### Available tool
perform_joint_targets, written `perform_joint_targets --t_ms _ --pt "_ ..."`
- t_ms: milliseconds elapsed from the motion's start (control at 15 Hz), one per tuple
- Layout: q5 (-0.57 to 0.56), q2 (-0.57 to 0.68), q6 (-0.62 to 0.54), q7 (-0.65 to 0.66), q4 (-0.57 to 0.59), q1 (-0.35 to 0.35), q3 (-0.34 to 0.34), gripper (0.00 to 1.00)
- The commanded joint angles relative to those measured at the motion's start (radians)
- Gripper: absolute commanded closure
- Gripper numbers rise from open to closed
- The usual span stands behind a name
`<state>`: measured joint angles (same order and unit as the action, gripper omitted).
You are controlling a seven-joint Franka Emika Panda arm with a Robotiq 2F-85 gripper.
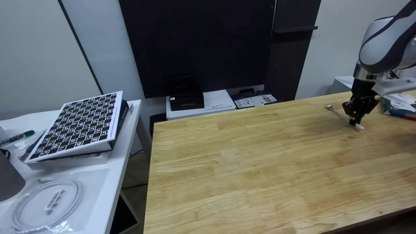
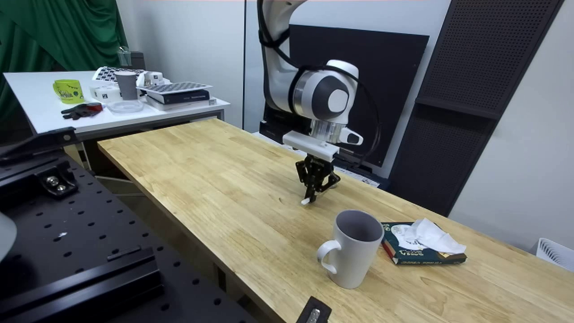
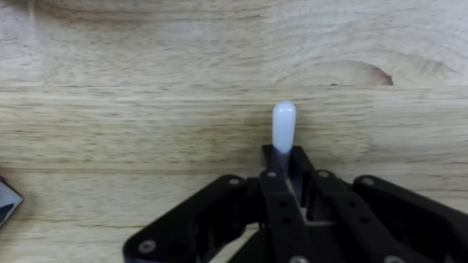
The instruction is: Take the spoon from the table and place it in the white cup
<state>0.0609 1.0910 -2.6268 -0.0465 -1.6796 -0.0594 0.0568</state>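
Observation:
The spoon (image 1: 338,114) is thin and silvery with a white handle end. In an exterior view its small bowl points toward the table's back edge. The white handle end also shows in an exterior view (image 2: 305,201) and in the wrist view (image 3: 284,126). My gripper (image 1: 352,122) points down and its fingertips (image 3: 283,157) are closed around the handle just behind the white end. The spoon is at or just above the table; I cannot tell whether it touches. The white cup (image 2: 354,251), a tall mug with a handle, stands upright, apart from the gripper (image 2: 310,196).
A dark green box (image 2: 426,255) with crumpled tissue (image 2: 435,237) lies beside the cup; it also shows in an exterior view (image 1: 398,109). A box corner (image 3: 8,201) shows at the wrist view's left edge. The wooden table (image 1: 260,169) has its back edge near the arm.

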Motion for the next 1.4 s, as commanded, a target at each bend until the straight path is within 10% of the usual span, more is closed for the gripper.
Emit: perform_joint_targets --t_ms 0,1333 --pt "0.006 0.018 0.111 0.034 0.086 -0.027 -0.01 0.97" --pt "0.128 -0.421 0.451 -0.049 -0.231 -0.203 -0.004 0.97"
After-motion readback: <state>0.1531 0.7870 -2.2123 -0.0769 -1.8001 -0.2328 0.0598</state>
